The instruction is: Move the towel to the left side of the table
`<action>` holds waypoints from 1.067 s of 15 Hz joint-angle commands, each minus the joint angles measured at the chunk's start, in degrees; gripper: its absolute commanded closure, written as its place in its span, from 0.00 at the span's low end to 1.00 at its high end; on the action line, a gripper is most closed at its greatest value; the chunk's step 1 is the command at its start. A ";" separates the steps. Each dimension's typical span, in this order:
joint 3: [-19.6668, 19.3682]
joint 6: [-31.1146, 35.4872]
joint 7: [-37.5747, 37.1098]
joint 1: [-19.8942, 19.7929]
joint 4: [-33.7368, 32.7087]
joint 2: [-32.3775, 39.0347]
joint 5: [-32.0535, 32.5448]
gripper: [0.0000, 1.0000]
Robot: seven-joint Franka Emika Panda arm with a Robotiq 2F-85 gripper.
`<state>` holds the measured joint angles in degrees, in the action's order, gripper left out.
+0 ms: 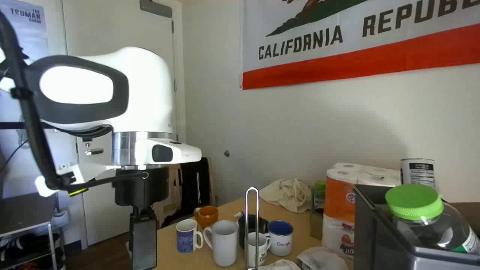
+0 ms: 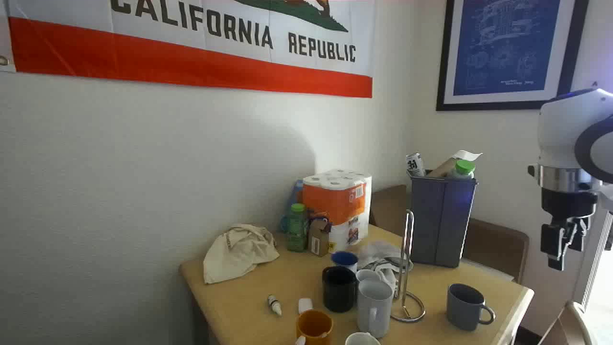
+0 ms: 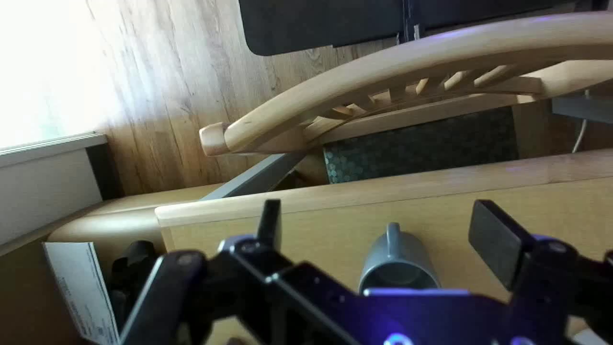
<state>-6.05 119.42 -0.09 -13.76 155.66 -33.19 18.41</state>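
On tbl (image 2: 249, 306): cloth (image 2: 389, 268) btwn mug cluster (image 2: 341, 290) & bin (image 2: 436, 225), roll pack (image 2: 335, 203) behind.

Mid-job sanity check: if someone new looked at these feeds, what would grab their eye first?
Probably the big California flag hanging above the table, bold in both exterior views. Next, perhaps, the white robot arm, looming large in an exterior view, its gripper wide open in the wrist view. Then the orange-and-white pack of paper rolls, standing on the table beyond the black mug in an exterior view.
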 commanded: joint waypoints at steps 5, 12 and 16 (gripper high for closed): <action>-2.38 8.03 0.71 0.25 -1.18 5.49 -0.05 0.00; -2.56 33.00 0.95 -1.42 -4.36 20.40 5.41 0.00; -2.77 45.03 -0.66 -3.75 -8.94 30.38 11.39 0.00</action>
<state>-8.71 157.93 -0.09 -15.52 151.42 -10.43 25.23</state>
